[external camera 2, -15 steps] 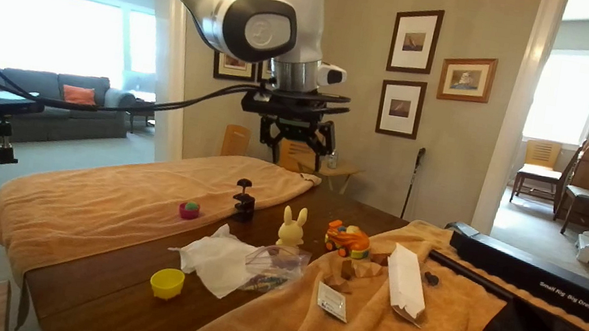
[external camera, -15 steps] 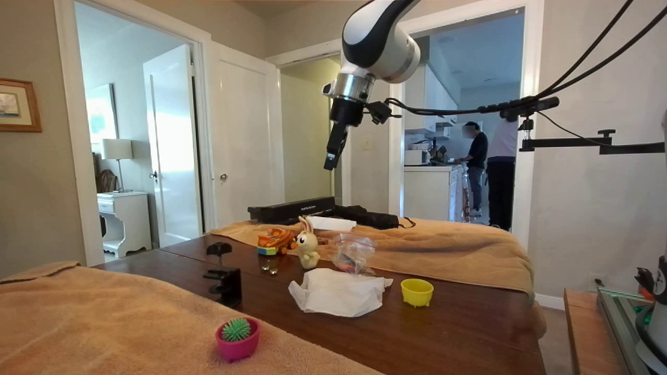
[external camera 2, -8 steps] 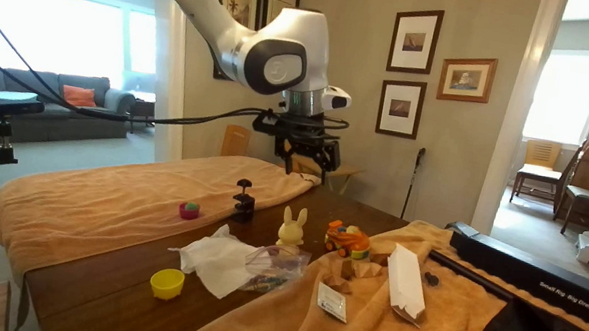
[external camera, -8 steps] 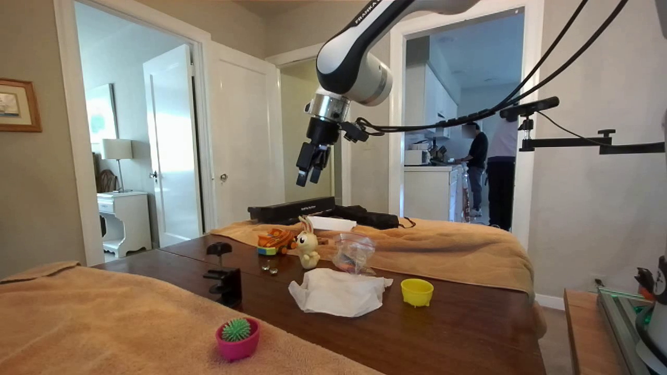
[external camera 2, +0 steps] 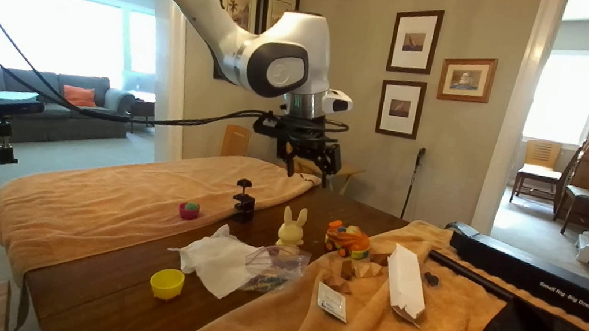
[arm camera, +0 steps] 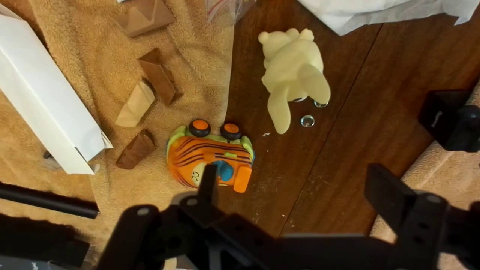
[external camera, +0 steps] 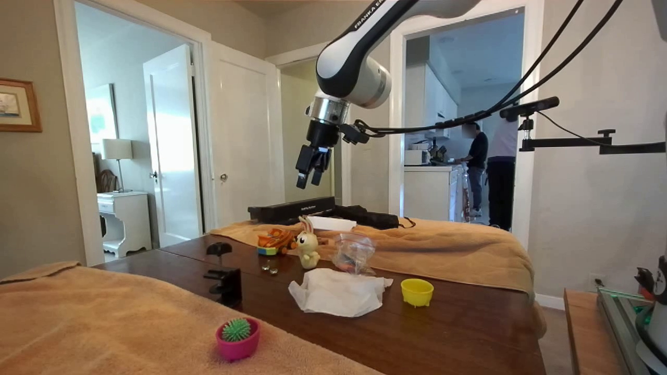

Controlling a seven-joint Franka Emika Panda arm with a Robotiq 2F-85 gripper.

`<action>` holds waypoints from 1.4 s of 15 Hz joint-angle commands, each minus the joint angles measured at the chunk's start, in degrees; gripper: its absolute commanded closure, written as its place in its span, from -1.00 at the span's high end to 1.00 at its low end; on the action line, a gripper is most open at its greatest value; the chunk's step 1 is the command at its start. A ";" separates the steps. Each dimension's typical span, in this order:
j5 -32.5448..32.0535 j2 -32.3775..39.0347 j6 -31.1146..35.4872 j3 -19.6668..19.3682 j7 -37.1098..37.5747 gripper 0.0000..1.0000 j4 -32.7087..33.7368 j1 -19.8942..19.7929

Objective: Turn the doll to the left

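Doll (external camera: 308, 247), long axis upright, faces leftward in an exterior view, lower than a wide-spread end effector (external camera: 309, 184).

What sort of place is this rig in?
Most likely a home: a gray sofa, framed pictures on show, and a kitchen counter in the background.

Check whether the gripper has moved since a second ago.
Yes: in an exterior view, the gripper is lower and farther toward the picture's left, appearing closer to the white door.
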 commanded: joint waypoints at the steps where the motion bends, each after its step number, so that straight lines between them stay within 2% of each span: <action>1: -6.41 1.95 1.32 -1.46 12.24 1.00 0.63 0.78; 4: -10.53 4.05 0.37 -3.05 24.31 1.00 1.36 2.13; 7: -9.94 6.20 0.13 -3.38 33.59 1.00 2.39 3.02; 12: -8.50 8.22 0.50 -3.11 41.72 1.00 4.73 4.49; 16: -9.45 10.19 -3.05 -4.70 49.33 1.00 6.86 6.18; 21: -8.35 11.88 -8.28 -5.37 54.43 1.00 8.65 6.53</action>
